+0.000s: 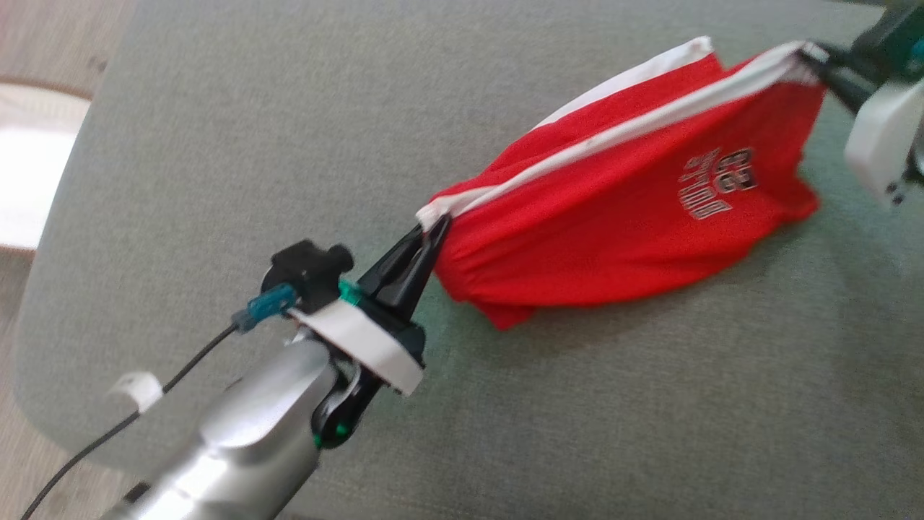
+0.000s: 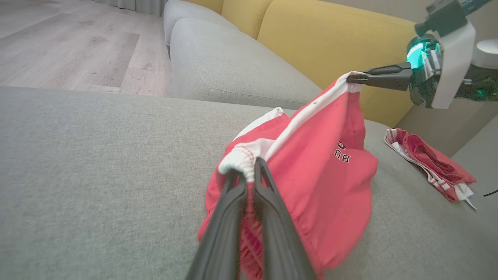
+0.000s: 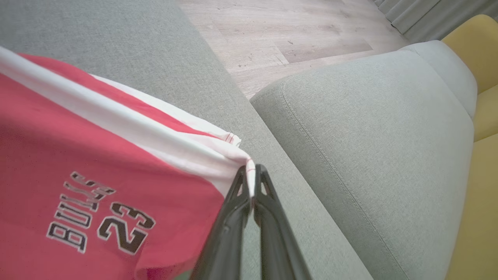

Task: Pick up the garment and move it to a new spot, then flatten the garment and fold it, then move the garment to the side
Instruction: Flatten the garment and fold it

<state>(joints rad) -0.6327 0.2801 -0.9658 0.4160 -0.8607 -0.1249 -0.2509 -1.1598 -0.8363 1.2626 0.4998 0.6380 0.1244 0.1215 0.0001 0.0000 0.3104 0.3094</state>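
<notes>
Garment hangs stretched between left tool and right tool, each pinching it.

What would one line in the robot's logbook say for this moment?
red garment: held up, stretched over grey cushion | left gripper: shut on white band end | right gripper: shut on opposite end | step: not yet flattened

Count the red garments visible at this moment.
2. The red Bulls 23 shorts hang stretched between the left gripper and right gripper; a crumpled red-and-white garment lies on the sofa seat beyond them. Others could be hidden.
</notes>
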